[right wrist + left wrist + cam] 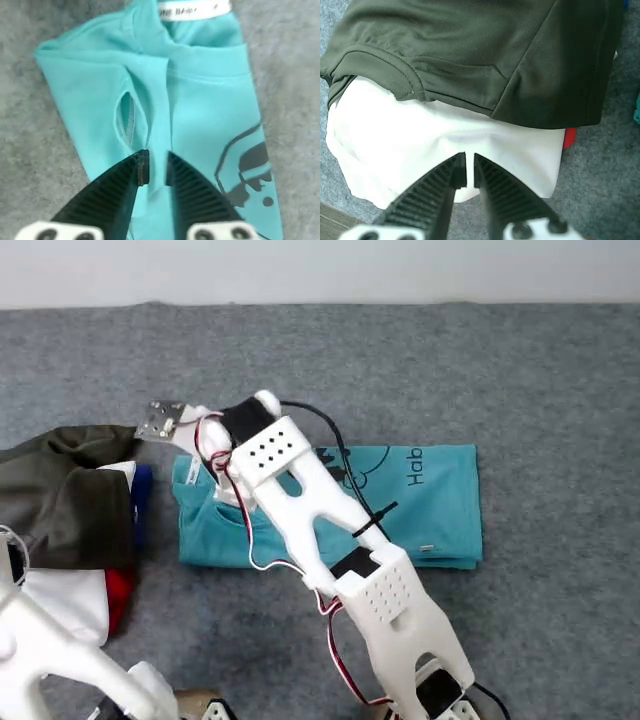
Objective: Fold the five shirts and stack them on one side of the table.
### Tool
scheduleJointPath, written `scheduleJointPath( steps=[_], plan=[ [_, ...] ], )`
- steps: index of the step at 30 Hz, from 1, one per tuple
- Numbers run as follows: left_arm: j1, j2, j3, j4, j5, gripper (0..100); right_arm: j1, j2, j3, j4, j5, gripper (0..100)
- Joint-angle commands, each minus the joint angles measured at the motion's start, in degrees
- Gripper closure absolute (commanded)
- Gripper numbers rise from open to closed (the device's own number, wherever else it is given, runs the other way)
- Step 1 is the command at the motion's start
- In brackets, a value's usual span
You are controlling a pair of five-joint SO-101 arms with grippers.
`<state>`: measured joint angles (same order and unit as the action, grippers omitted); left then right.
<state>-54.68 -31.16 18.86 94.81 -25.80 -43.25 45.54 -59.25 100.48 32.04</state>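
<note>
At counter (520,370) left: a stack with the olive shirt (60,490) on top and white shirt (445,145), blue shirt (143,490) and red shirt (120,590) beneath. Left end effector (470,167) over the stack, jaws nearly together, holding nothing.

Centre: teal shirt (430,500), folded, lying apart from the stack. Right end effector (156,165) apparently pinched on a fold near its collar.

Status: four stacked, and by appearance only moving the fifth onto the stack is outstanding.

only edges of the red shirt (119,592) and blue shirt (143,498) show.
</note>
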Motion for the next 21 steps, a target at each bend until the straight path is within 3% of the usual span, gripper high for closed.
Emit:
scheduleJointPath(
  steps=[1,10,21],
  plan=[
    [-0.44,-1.49,-0.31,-0.97,-0.88,96,-0.4,-1.1,-2.29,2.42,-3.25,98.0],
    [-0.44,-1.49,-0.22,-1.14,-0.88,96,-5.85,0.66,6.42,1.45,-4.84,98.2],
    [-0.44,-1.41,-0.22,-0.97,-0.88,96,1.8,10.51,6.07,-10.24,-4.57,98.0]
  ],
)
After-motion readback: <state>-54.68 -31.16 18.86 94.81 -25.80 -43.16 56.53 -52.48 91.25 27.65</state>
